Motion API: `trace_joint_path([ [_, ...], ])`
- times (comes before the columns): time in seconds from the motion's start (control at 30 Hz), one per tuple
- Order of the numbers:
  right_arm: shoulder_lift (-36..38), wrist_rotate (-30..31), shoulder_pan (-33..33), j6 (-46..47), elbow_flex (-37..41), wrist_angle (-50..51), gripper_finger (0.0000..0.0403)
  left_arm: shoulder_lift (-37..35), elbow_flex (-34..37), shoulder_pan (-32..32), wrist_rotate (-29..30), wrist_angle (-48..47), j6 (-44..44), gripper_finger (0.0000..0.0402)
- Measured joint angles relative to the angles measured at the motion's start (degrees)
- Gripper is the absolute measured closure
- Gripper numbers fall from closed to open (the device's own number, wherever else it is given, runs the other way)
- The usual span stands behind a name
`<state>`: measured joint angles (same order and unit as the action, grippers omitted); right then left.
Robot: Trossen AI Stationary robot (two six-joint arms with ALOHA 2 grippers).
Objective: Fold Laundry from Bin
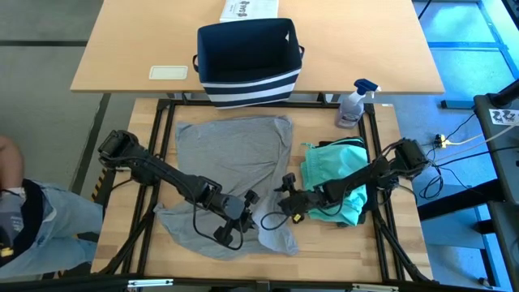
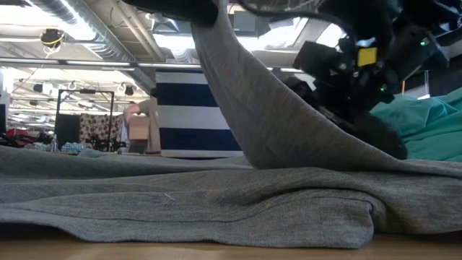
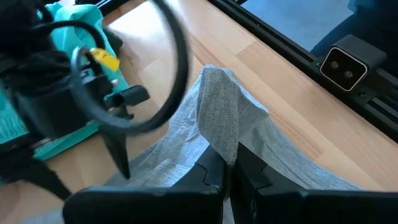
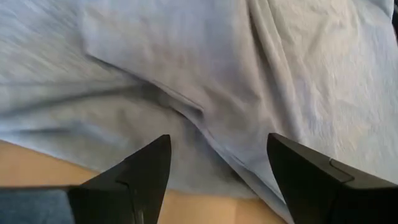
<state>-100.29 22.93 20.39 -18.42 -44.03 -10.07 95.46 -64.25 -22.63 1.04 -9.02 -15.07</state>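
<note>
A: What are you losing sight of?
B: The left gripper (image 1: 250, 197) is clenching a fold of the soft grey cotton T-shirt (image 1: 235, 150), and its arm is hiding the shirt's lower part.
A: Orientation?
B: It's lying mid-table, long axis running from you toward the navy-blue striped fabric bin (image 1: 247, 63). The right gripper (image 4: 217, 168) is hovering spread, empty, over its edge.

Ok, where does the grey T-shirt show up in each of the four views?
High view: grey T-shirt spread mid-table, below the bin.
Low view: fills the foreground, one fold pulled upward.
Left wrist view: a raised fold pinched by the left gripper.
Right wrist view: fills the frame.
Shared landmark: teal garment.
</note>
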Motion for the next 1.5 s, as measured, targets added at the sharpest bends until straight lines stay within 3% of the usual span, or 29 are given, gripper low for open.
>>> trace_joint_path([
  [0.43,-6.3,3.7,2.5,-7.1,0.0,-10.1,0.0143,0.0,0.0,0.0,1.3,0.0,0.6,0.0401],
  [0.73,-7.6,7.7,4.5,-6.1,-0.4,-13.1,0.0226,0.0,0.0,0.0,1.2,0.0,1.2,0.0401],
  [1.13,-7.6,8.0,4.8,-6.3,-1.1,-12.4,0.0327,0.0,0.0,0.0,1.2,0.0,1.5,0.0401],
  [1.5,-7.6,7.8,6.0,-4.7,-1.2,-12.3,0.0349,0.0,0.0,0.0,1.2,0.0,1.6,0.0401],
])
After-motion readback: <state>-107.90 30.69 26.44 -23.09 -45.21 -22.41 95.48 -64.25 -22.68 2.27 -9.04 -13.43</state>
